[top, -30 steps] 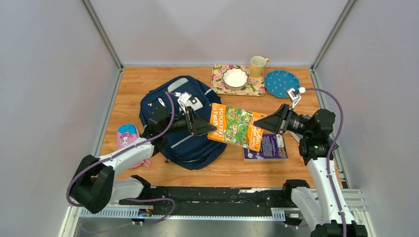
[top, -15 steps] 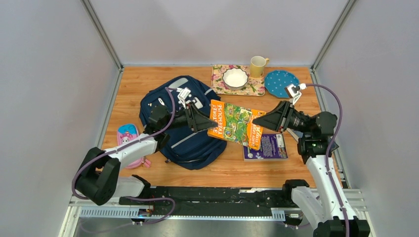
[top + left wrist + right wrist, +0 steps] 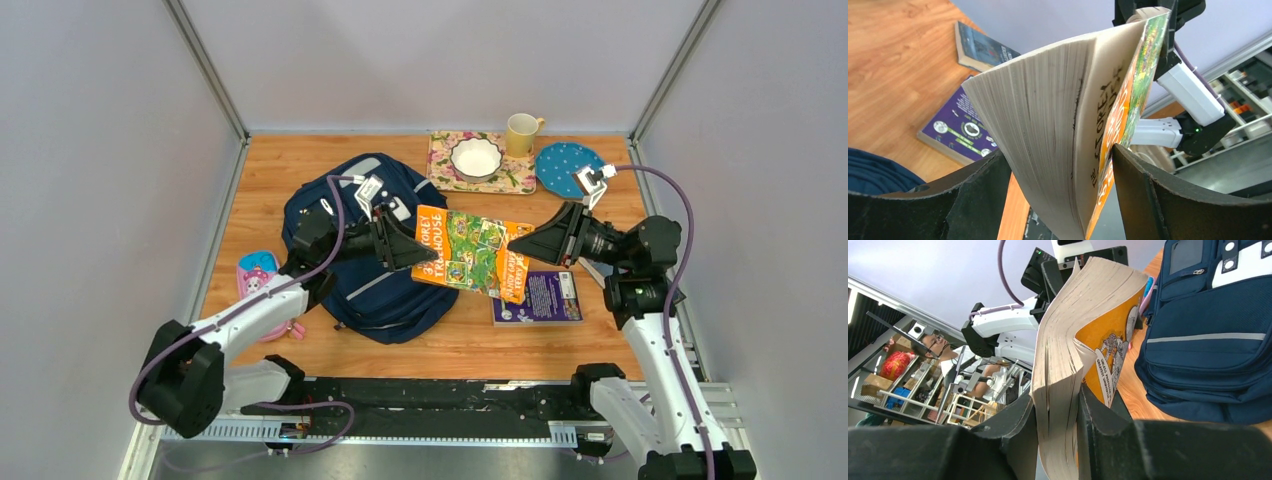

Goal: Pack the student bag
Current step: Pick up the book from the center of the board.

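Note:
The student bag (image 3: 360, 275), navy with grey stripes, lies on the table's left half and also shows in the right wrist view (image 3: 1208, 340). An orange paperback book (image 3: 470, 252) hangs in the air just right of it. My right gripper (image 3: 520, 245) is shut on the book's right end, its fingers pressing the page block (image 3: 1057, 392). My left gripper (image 3: 418, 250) is open and straddles the book's left end (image 3: 1057, 152). One finger (image 3: 1143, 185) stands by the cover, and a gap shows at the other side.
A purple book (image 3: 538, 297) lies flat under the raised one, with a dark book (image 3: 983, 47) beyond it. A pink pencil case (image 3: 258, 275) sits left of the bag. At the back stand a floral mat with a white bowl (image 3: 476, 157), a yellow mug (image 3: 521, 133) and a blue dotted plate (image 3: 568, 167).
The book has risen a little with the right gripper. The left gripper has moved up with it, still straddling its end.

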Tool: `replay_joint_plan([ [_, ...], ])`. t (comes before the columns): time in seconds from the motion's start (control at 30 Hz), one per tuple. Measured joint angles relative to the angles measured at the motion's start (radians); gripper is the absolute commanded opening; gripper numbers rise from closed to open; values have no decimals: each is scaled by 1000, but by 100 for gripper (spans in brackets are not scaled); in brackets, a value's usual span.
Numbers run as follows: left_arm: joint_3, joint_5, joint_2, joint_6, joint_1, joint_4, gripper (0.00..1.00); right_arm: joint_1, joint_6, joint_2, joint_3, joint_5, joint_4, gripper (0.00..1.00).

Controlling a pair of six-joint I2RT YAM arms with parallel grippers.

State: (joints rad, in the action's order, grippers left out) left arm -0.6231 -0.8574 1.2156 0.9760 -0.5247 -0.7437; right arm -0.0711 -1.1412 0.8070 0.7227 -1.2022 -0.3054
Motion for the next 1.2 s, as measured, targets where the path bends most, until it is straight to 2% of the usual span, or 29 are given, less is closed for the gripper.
replay_joint_plan([
  [0.07, -11, 10, -40, -39, -3, 46, 80, 0, -5, -8, 2, 0, -3, 0],
  [0.17, -21, 1, -43, -35, -3, 29, 79, 0, -39, -4, 1, 2, -47, 0],
  [0.4, -22, -48, 89, 108, -6, -173, 80, -10, -115, 29, -25, 0, -164, 0],
  [0.47, -23, -56, 99, 135, -12, -204, 67, -16, -119, 34, -28, 1, -173, 0],
  [0.5, -24, -62, 100, 146, -18, -218, 56, -19, -117, 35, -29, 1, -171, 0],
  [0.53, -26, -68, 99, 154, -23, -230, 35, -20, -111, 36, -30, 1, -164, 0],
  [0.63, -32, -87, 97, 162, -28, -249, 2, -19, -47, 33, -26, 14, -87, 0],
  [0.7, -32, -90, 80, 143, -25, -215, 0, -18, 21, 32, -15, 34, 13, 0],
  [0.73, -32, -87, 72, 128, -23, -194, 0, -17, 54, 31, -7, 48, 58, 5],
  [0.77, -32, -79, 60, 109, -23, -157, 0, -17, 89, 29, 6, 62, 112, 24],
  [0.83, -32, -60, 34, 68, -24, -92, 0, -19, 165, 26, 34, 92, 224, 48],
  [0.87, -33, -49, 20, 49, -26, -63, 0, -20, 204, 24, 48, 114, 283, 74],
  [0.9, -34, -31, 0, 24, -28, -21, 0, -21, 239, 24, 63, 139, 345, 88],
  [1.1, -37, 53, -91, -91, -31, 167, 0, -24, 428, -30, 91, 303, 623, 91],
  [1.2, -41, 79, -103, -117, -28, 212, 0, -24, 472, -82, 62, 324, 667, 92],
])
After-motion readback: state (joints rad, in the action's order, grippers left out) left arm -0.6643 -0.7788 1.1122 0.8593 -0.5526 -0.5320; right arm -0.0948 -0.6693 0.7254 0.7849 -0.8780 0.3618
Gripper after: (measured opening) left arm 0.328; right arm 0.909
